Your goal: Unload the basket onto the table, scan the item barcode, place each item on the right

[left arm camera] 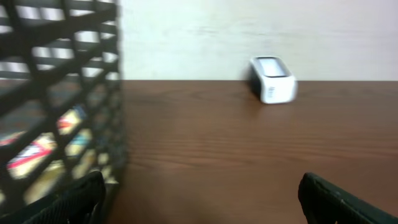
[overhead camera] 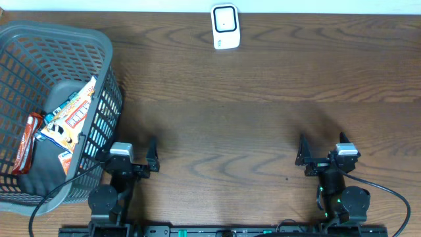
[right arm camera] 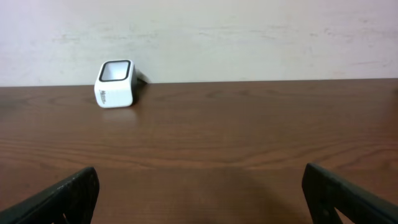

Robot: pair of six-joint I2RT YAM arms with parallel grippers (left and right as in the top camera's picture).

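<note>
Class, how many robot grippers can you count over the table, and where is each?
2. The left gripper is open next to the basket. The right gripper is open over the right side of the table. None seems hidden.

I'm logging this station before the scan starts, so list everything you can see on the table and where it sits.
table: one, brown wood, under everything
basket: one, grey mesh, left end of table
snack packets: at least two, one white-orange-blue, one red, inside basket
barcode scanner: one, white, far edge, middle
left gripper: one, black, open, near edge beside basket
right gripper: one, black, open, near edge, right side
</note>
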